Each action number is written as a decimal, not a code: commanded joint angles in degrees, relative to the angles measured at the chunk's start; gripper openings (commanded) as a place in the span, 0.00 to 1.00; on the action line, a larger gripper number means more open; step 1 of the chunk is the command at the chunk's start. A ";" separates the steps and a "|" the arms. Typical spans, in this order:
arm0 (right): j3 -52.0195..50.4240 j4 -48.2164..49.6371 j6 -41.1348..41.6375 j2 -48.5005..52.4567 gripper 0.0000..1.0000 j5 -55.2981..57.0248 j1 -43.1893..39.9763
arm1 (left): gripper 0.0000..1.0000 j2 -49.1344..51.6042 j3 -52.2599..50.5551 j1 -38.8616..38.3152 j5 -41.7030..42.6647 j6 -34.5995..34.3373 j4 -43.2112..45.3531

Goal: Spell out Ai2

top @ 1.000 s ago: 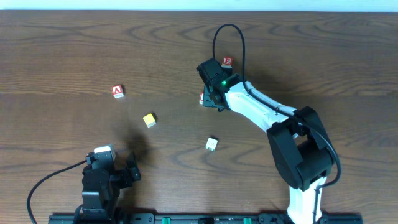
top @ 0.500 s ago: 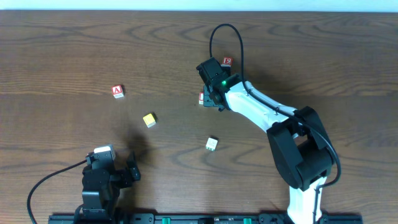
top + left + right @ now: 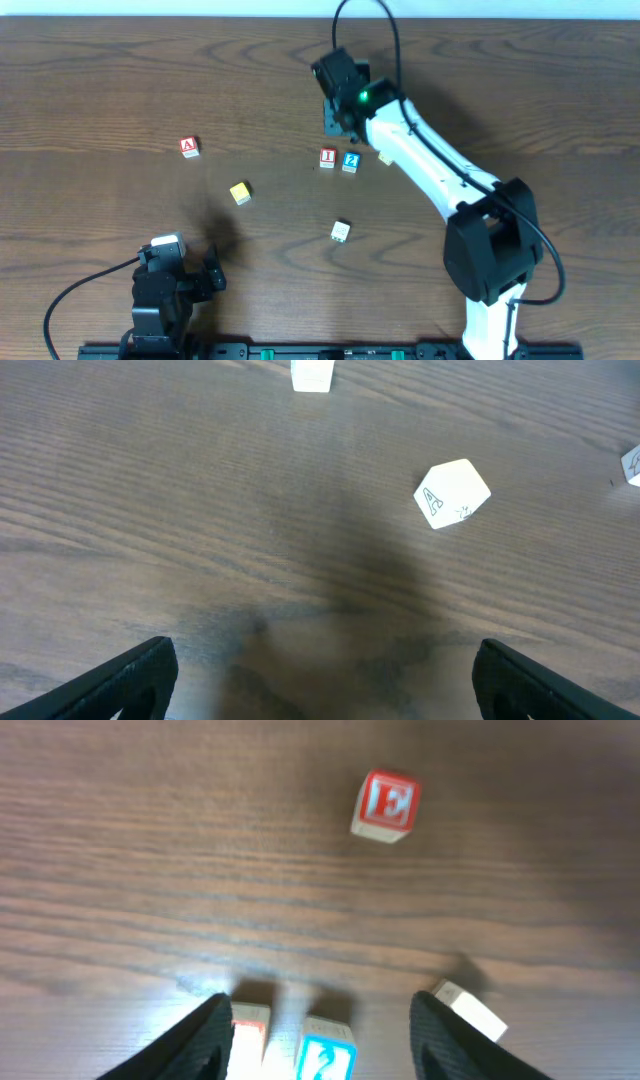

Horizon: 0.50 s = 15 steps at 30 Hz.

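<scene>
The red "I" cube (image 3: 327, 158) and the blue "2" cube (image 3: 350, 161) stand side by side at mid-table, "2" on the right. The red "A" cube (image 3: 188, 147) sits alone far to the left. My right gripper (image 3: 336, 118) is open and empty, just beyond the pair. In the right wrist view the "I" cube (image 3: 250, 1028) and "2" cube (image 3: 327, 1055) lie between its fingers (image 3: 213, 1038). My left gripper (image 3: 207, 276) is open and empty at the near left edge; its fingertips (image 3: 135, 678) show spread wide.
A yellow cube (image 3: 239, 192) lies left of centre and a cream cube (image 3: 340, 231) lies nearer the front. The red "E" cube (image 3: 385, 805) lies beyond the right gripper. A pale cube (image 3: 468, 1008) lies right of the "2".
The right gripper has opened and pulled back toward the far edge. The "2" cube now stands free next to the "I" cube. The left arm has not moved.
</scene>
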 commanded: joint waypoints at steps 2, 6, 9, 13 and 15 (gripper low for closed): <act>9.49 -6.86 -2.08 -1.38 0.62 0.57 -0.46 | 0.95 -0.09 -0.68 -0.26 -1.01 0.13 -1.38; 13.99 -13.55 -4.70 -4.70 0.63 -2.51 0.28 | 0.96 -0.09 -0.68 -0.26 -1.01 0.13 -1.38; 14.08 -18.53 -5.07 -9.03 0.61 -3.96 1.51 | 0.95 -0.09 -0.68 -0.26 -1.01 0.13 -1.38; 12.90 -23.85 -5.46 -14.71 0.60 -3.96 4.15 | 0.95 -0.09 -0.68 -0.26 -1.01 0.13 -1.38; 10.05 -24.37 -5.77 -18.05 0.59 -3.96 6.08 | 0.95 -0.09 -0.68 -0.26 -1.01 0.13 -1.38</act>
